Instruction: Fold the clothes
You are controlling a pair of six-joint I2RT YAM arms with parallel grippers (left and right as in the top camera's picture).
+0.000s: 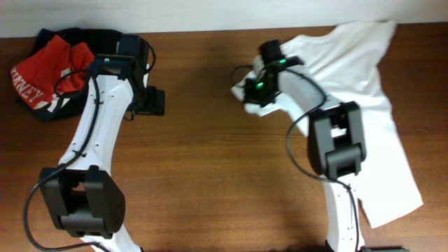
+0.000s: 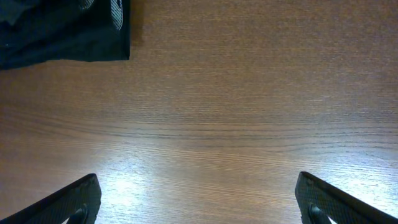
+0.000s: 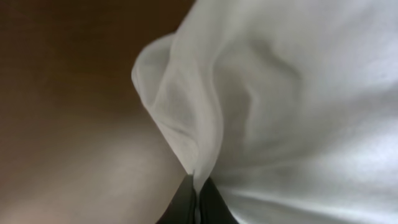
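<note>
Shirt (image 1: 364, 105): white, rumpled, spread over the right side of the worktop (image 1: 203, 161) from the far edge down toward the near right.

Right tool (image 1: 249, 102): closed tight on a fold at the shirt's left edge, with the cloth bunched above the pinch in the wrist view (image 3: 199, 193).

Left tool (image 1: 155, 101): spread wide over bare wood, holding nothing (image 2: 199, 205).

Red garment (image 1: 42, 77): white lettering, far left corner, lying on a black garment (image 1: 70, 38).
</note>
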